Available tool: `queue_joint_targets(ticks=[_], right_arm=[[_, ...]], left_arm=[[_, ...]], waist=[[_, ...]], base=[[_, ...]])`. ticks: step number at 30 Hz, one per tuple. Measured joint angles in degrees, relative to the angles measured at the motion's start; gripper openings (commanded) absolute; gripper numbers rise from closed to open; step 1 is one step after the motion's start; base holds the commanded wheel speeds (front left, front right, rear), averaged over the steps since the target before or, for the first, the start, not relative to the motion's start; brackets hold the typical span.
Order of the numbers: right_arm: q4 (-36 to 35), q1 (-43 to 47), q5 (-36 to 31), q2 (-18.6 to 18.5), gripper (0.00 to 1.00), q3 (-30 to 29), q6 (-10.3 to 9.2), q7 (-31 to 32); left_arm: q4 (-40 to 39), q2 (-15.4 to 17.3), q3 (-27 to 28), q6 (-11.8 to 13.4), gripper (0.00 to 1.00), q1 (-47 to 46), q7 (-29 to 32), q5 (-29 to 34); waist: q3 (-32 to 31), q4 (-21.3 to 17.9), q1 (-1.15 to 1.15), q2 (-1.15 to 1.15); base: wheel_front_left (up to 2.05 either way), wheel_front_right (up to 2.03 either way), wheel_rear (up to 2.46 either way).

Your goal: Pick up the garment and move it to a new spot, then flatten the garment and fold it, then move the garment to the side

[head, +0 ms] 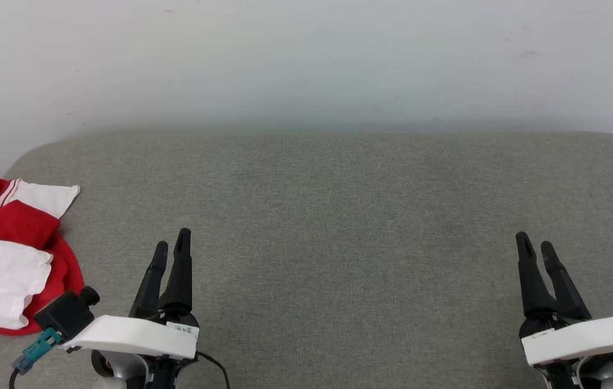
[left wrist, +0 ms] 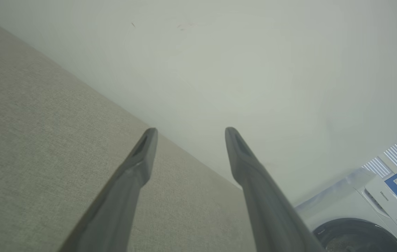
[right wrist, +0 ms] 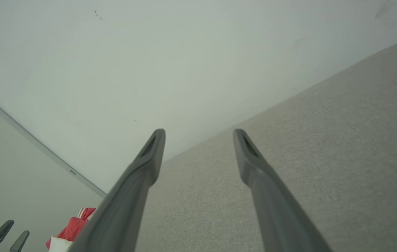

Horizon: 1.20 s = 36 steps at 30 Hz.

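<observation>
While my left claw point(head: 172, 239) and right claw point(head: 534, 240) hang wide and empty, the rumpled red-and-white jersey shirt point(head: 20, 224) seems not folded yet.

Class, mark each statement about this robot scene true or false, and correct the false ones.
1. The garment lies at the left end of the grey padded surface. True.
2. The left gripper grips the garment. False: it is open and empty, apart from the garment.
3. The right gripper is open with nothing between its fingers. True.
4. The garment is blue with yellow sleeves. False: it is red with white sleeves.
5. A washing machine shows in the left wrist view. True.
</observation>
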Motion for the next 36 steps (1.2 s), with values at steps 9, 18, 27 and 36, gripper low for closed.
queue_joint_targets(ticks=[9,18,27,36], right_arm=[[-0.3,0.0,-11.8,0.0,1.0,0.3,0.0,0.3],[-1.4,0.8,-19.9,0.6,1.0,-0.9,0.0,0.9],[-3.0,2.1,-26.1,1.4,1.0,-2.5,0.0,1.2],[-4.3,3.0,-30.9,1.8,1.0,-3.6,0.0,1.5]], left_arm=[[0.4,0.0,0.2,0.0,1.0,0.8,-1.4,11.2],[1.2,0.0,0.7,0.3,1.0,1.0,-2.9,20.5],[1.9,0.0,0.9,0.8,1.0,1.1,-4.0,26.5],[2.8,0.0,1.2,1.3,1.0,1.3,-5.3,32.0]], waist=[[-0.1,0.0,0.0,0.0],[-0.2,0.1,-0.01,0.0],[-0.3,0.2,-0.01,0.0],[-0.4,0.2,-0.01,0.0]], base=[[0.0,0.0,0.0],[0.0,0.0,0.0],[0.0,0.0,0.0],[0.0,0.0,0.0]])
